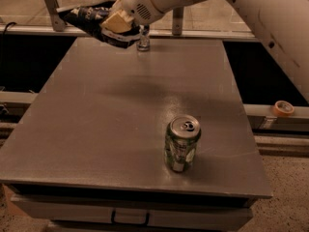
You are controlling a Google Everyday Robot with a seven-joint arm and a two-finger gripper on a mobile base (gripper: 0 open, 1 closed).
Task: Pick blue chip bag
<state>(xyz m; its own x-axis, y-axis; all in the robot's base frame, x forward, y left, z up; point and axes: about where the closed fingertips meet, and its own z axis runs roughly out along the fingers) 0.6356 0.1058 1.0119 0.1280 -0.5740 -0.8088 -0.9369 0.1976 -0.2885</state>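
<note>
Aloft far-left, gripper (pixel 115 26) clamps blue chip bag (pixel 83 16), hiding its middle.

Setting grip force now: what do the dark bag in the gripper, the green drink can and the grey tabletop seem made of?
Dark-blue crinkly chip bag, clamped in the gripper above the table's far edge: thin plastic or foil film, going by its creases. Green drink can: metal, likely aluminium; shiny pull-tab top. Grey tabletop: smooth, dull sheen; laminate or metal, unclear.

Lab test space: grey table (pixel 96 129), tape roll (pixel 283 108); gripper (pixel 115 26) grips blue chip bag (pixel 83 15) above far edge.
</note>
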